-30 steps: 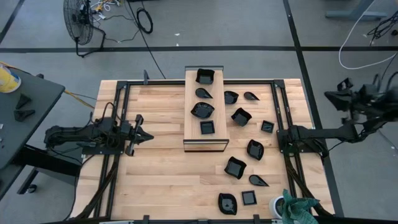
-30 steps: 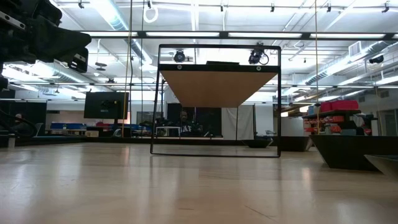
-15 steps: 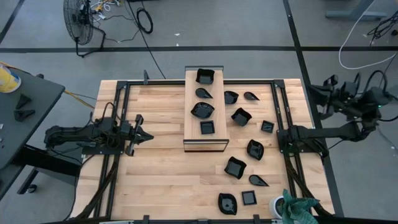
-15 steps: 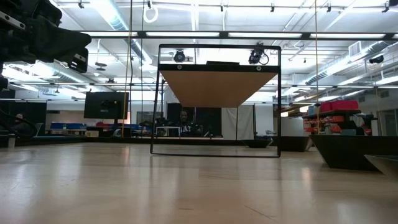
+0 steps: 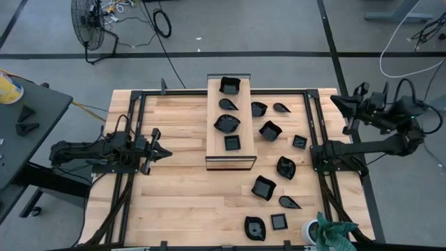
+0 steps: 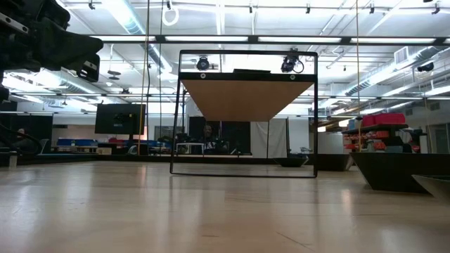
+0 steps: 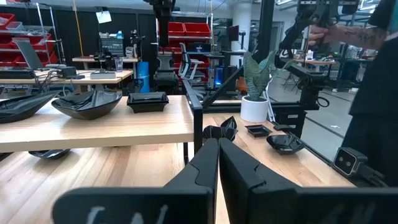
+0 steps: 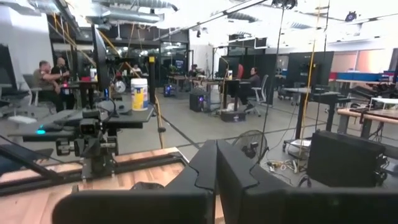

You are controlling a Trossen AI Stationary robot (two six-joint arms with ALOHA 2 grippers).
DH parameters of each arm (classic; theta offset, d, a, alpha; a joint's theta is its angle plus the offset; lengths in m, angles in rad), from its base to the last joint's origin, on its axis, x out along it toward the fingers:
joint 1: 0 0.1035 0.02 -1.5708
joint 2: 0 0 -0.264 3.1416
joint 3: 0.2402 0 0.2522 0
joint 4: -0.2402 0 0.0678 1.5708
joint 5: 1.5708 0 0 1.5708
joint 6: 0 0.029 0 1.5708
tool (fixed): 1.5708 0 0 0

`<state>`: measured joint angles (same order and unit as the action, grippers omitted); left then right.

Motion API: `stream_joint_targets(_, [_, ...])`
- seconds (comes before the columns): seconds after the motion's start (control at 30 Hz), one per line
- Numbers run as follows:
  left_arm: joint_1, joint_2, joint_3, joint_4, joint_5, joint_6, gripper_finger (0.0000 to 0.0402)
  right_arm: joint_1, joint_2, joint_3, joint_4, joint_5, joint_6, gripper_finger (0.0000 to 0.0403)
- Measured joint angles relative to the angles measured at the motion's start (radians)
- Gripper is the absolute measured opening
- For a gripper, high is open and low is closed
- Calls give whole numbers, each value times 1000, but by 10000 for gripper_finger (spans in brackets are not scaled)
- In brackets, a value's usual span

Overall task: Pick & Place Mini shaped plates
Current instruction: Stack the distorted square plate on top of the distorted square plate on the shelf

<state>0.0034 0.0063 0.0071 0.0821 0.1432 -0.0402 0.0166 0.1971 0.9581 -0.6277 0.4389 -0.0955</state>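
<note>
Glossy black mini shaped plates (image 5: 263,187) look light, stiff and slippery, best pinched by a raised rim; both pincers, left pincer (image 5: 162,152) and right pincer (image 5: 336,102), are clenched empty.

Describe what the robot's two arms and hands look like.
Both arms are dark, nearly black, built of slim jointed segments with black cables along them. The left hand ends in two tapered matte black fingers coming to a point. The right hand has the same dark wedge-shaped fingers.

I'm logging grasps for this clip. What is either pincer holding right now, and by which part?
Nothing. The left pincer is shut and empty over bare table; the right pincer is shut and empty by the table's right edge.
</note>
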Motion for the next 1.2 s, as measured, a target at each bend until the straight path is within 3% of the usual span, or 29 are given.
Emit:
stream_joint_targets(0.6, [0,0,0,0,0,0,18,-17,96,0,-53,48,-44,10])
stream_joint_targets(0.97, [0,0,0,-1,0,0,18,-236,117,2,-139,33,-26,10])
stream_joint_targets(1.2, [0,0,0,-1,0,0,18,-383,182,2,-197,-133,69,10])
